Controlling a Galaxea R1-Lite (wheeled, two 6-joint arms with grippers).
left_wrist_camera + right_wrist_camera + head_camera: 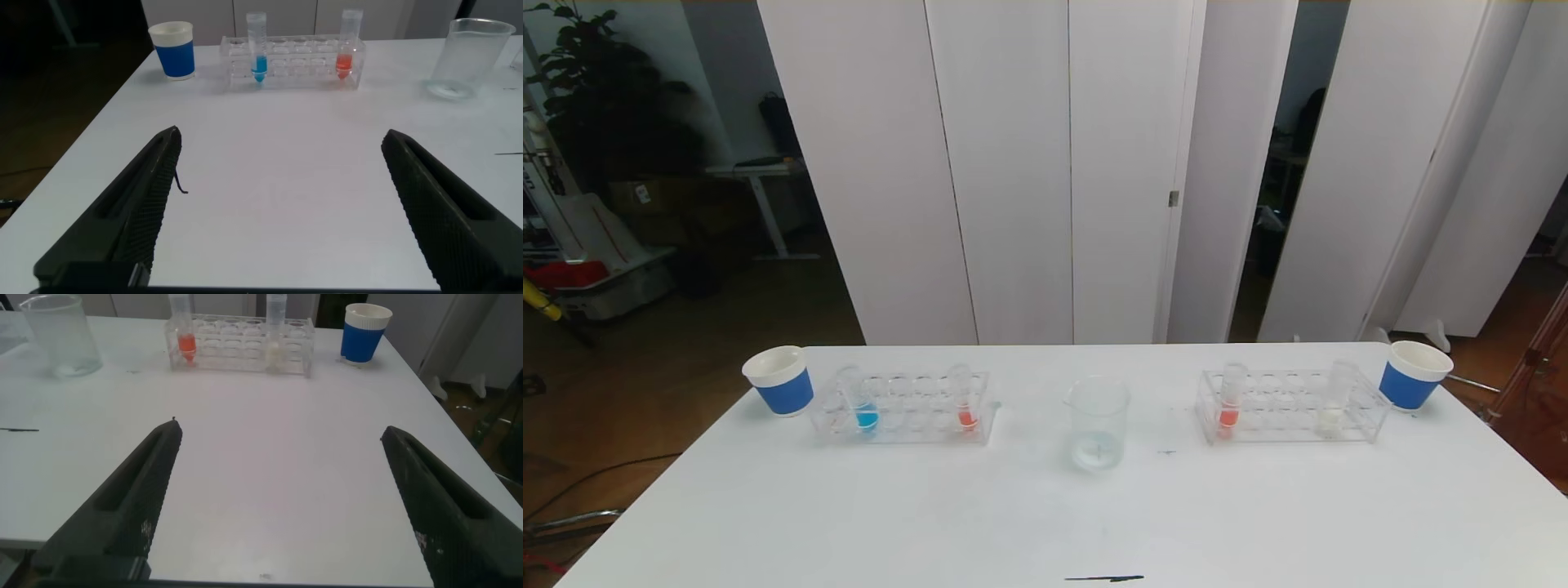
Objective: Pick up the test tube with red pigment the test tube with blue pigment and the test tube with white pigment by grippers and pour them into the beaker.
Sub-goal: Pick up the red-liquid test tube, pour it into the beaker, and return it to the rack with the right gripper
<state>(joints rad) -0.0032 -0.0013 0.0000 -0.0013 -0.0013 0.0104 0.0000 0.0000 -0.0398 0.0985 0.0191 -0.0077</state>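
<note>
A clear straight-sided glass beaker [1097,423] with a pouring lip stands upright near the middle of the smooth matte white table [1045,523], with only a trace of pale liquid at its bottom. To its left sits a transparent plastic tube rack [903,408] with rows of round holes; in it the slim clear conical-bottomed test tube with bright blue pigment [859,403] stands upright at the left end, long axis vertical and mouth up, and a like tube with orange-red liquid [965,400] stands at the right end. To the beaker's right a second clear rack [1290,406] holds another upright orange-red tube [1230,400] at its left end and the test tube with pale cream-white pigment [1334,402] upright toward its right end. A blue-and-white paper cup [779,380] stands just beyond the left rack's outer end, and a matching cup [1414,375] beyond the right rack's. A short dark mark [1104,579] lies on the table's near edge. Behind the table stand tall white folding panels [1029,163], with a dark leafy plant [600,90] and brown floor at far left. The left gripper [282,212] hovers over the near left tabletop, its dark textured fingers [139,212] spread wide and holding nothing; the right gripper [282,506] does likewise on the near right, well apart from the racks.
</note>
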